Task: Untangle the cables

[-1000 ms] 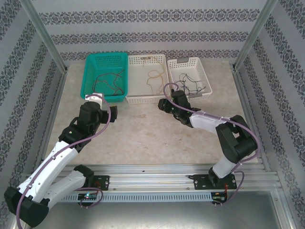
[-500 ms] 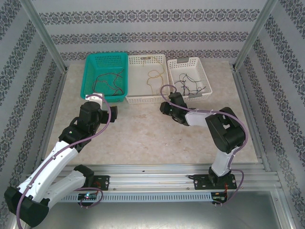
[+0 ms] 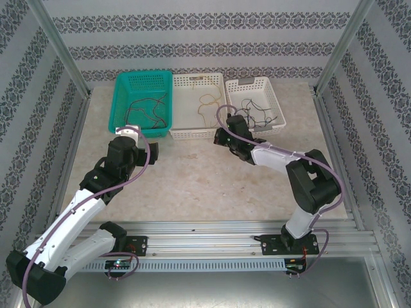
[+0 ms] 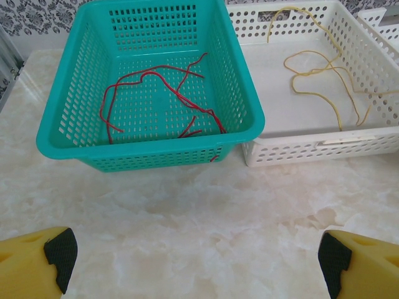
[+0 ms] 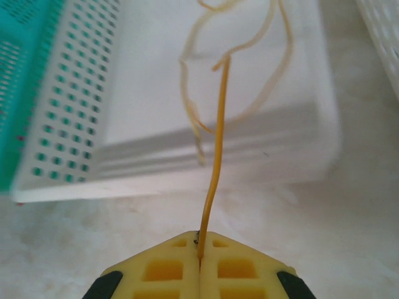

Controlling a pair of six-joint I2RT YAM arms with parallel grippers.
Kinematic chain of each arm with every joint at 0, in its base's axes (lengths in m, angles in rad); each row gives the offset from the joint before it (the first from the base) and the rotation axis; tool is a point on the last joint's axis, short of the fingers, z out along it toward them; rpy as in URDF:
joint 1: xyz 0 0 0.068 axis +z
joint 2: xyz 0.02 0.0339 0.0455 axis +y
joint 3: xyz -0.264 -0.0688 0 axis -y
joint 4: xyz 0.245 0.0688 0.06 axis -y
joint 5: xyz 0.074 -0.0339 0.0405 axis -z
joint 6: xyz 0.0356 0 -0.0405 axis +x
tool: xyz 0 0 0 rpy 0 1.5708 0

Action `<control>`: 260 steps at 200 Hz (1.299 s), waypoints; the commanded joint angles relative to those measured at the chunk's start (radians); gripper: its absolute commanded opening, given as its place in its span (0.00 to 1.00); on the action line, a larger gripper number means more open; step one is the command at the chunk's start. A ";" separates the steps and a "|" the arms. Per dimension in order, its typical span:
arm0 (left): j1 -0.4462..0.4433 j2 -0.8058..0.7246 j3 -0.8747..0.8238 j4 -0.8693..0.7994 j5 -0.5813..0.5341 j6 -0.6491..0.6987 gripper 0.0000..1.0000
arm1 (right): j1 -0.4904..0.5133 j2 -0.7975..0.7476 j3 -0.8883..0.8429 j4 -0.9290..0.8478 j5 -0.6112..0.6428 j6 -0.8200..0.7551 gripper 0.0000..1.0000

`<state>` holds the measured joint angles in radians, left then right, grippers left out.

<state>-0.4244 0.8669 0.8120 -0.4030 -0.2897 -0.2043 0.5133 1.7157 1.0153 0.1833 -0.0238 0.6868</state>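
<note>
Three baskets stand in a row at the far side of a pale marbled worktop [image 3: 192, 186]. The middle white basket [image 3: 192, 133] is my landmark.

My right hand [image 5: 199, 240] is just in front of that basket's near wall, towards its right corner. Its yellow fingers [image 5: 243, 271] are pressed together, clamped on the end of one yellow-orange wire [image 5: 217, 156]. The wire rises from the fingertips in a nearly straight line, crosses the near wall and ends above the basket's floor. More yellow-orange wire [image 4: 338, 106] lies in loose loops on that floor.

Against the left side of the middle basket stands a teal basket [image 4: 50, 134]. Thin red wires [image 4: 146, 73] lie tangled in it, and one red tip pokes out through its near wall. My left hand [image 4: 196, 261] hangs above bare worktop in front of the teal basket, to the left of the middle basket. Its two fingers [image 4: 53, 255] stand wide apart and hold nothing.

Just to the right of the middle basket stands a smaller white basket [image 3: 280, 112]. Dark wires [image 3: 253, 115] lie jumbled inside it.
</note>
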 commanded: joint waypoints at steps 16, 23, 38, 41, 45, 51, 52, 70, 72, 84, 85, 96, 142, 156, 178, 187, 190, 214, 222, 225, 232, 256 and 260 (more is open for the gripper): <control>-0.011 -0.002 0.026 0.020 -0.016 0.023 1.00 | 0.012 0.041 0.214 -0.152 -0.015 -0.034 0.00; -0.011 -0.003 0.026 0.020 -0.017 0.023 1.00 | 0.011 0.078 0.273 -0.192 -0.030 -0.039 0.00; -0.011 -0.002 0.026 0.020 -0.016 0.023 1.00 | 0.008 0.166 0.393 -0.259 -0.064 -0.037 0.00; -0.011 -0.002 0.026 0.020 -0.016 0.023 1.00 | 0.006 0.185 0.417 -0.272 -0.073 -0.037 0.00; -0.010 -0.001 0.027 0.020 -0.016 0.023 1.00 | 0.001 0.211 0.453 -0.296 -0.082 -0.036 0.00; -0.011 -0.002 0.026 0.020 -0.016 0.023 1.00 | -0.003 0.250 0.509 -0.337 -0.092 -0.033 0.00; -0.010 -0.002 0.026 0.020 -0.017 0.023 1.00 | -0.004 0.256 0.518 -0.343 -0.093 -0.032 0.00; -0.010 -0.002 0.026 0.021 -0.015 0.023 1.00 | -0.010 0.373 0.702 -0.473 -0.129 -0.056 0.00; -0.010 -0.001 0.024 0.021 -0.015 0.023 1.00 | -0.010 0.385 0.731 -0.486 -0.130 -0.059 0.00; -0.010 0.000 0.026 0.020 -0.013 0.023 1.00 | -0.010 0.461 0.844 -0.560 -0.153 -0.077 0.00; -0.010 0.000 0.027 0.021 -0.015 0.023 1.00 | -0.011 0.467 0.856 -0.568 -0.155 -0.078 0.00; -0.010 0.002 0.027 0.020 -0.013 0.023 1.00 | -0.012 0.536 0.976 -0.663 -0.168 -0.093 0.00; -0.011 -0.003 0.028 0.018 -0.014 0.025 1.00 | 0.007 0.611 1.185 -0.853 -0.120 -0.171 0.33; -0.011 -0.003 0.028 0.018 -0.015 0.024 1.00 | 0.008 0.588 1.175 -0.871 -0.084 -0.185 0.43; -0.011 -0.002 0.029 0.018 -0.013 0.023 1.00 | 0.008 0.546 1.148 -0.890 -0.021 -0.212 0.49; -0.011 -0.002 0.029 0.018 -0.011 0.023 1.00 | 0.006 0.526 1.132 -0.892 -0.009 -0.224 0.51; -0.011 -0.001 0.029 0.018 -0.012 0.024 1.00 | 0.005 0.520 1.128 -0.891 -0.008 -0.228 0.52; -0.011 -0.002 0.029 0.017 -0.014 0.023 1.00 | 0.002 0.442 1.063 -0.871 0.018 -0.253 0.54; -0.010 -0.002 0.029 0.016 -0.015 0.023 1.00 | 0.000 0.398 1.020 -0.858 0.023 -0.260 0.54; -0.010 -0.002 0.028 0.016 -0.015 0.023 1.00 | 0.001 0.378 0.996 -0.845 0.026 -0.265 0.55; -0.011 -0.002 0.027 0.016 -0.016 0.023 1.00 | 0.002 0.330 0.936 -0.815 0.029 -0.274 0.55; -0.011 -0.002 0.024 0.022 -0.016 0.023 1.00 | -0.005 0.084 0.626 -0.616 0.031 -0.302 0.62; -0.010 -0.001 0.021 0.025 -0.014 0.025 1.00 | -0.005 0.046 0.573 -0.583 0.031 -0.306 0.63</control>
<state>-0.4248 0.8696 0.8120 -0.4030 -0.2901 -0.2008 0.5129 1.9766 1.7950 -0.5747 -0.0269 0.4290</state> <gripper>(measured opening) 0.999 0.602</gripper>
